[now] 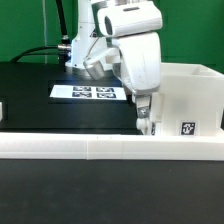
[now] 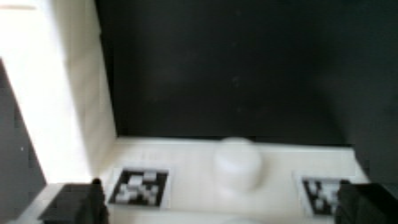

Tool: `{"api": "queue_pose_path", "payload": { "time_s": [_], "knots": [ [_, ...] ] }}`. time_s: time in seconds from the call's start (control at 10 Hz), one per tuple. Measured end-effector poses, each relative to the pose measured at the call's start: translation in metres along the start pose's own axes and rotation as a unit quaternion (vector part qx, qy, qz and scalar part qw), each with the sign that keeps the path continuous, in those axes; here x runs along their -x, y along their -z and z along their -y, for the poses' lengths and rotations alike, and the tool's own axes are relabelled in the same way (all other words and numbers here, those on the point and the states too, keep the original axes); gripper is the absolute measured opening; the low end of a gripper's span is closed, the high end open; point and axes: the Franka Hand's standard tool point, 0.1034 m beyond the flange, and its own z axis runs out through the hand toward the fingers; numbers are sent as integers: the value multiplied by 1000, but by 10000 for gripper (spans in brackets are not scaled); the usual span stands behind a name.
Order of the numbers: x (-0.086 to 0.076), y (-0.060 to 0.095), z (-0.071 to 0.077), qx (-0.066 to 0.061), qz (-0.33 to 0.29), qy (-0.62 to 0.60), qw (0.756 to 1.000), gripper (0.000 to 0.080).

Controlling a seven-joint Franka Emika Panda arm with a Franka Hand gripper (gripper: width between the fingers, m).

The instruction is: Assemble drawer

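Observation:
In the exterior view my gripper (image 1: 147, 122) hangs low at the left end of a large white drawer part (image 1: 185, 100) with a square tag (image 1: 187, 128). In the wrist view my gripper (image 2: 228, 212) is open, its dark fingertips (image 2: 71, 205) far apart. Between them lies a white tray face with a round knob (image 2: 237, 162) and a tag (image 2: 143, 187) on each side of it. A white wall (image 2: 54, 100) runs away from that face on one side. I cannot tell whether the fingers touch the part. A second knob shows at the wrist view's bottom edge.
A long low white bar (image 1: 100, 148) runs across the front of the black table. The marker board (image 1: 95, 93) lies flat behind my arm, toward the exterior view's left. A green backdrop stands at the back.

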Motion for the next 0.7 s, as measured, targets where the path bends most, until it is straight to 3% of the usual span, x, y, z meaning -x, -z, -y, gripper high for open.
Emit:
{"api": "queue_pose_path", "payload": {
  "time_s": [0.4, 0.5, 0.7],
  "knots": [
    [-3, -4, -1, 4, 0, -7, 1000, 648],
    [4, -4, -1, 2, 2, 6, 1000, 648],
    [36, 2, 3, -10, 7, 20, 1000, 648]
  ]
}}
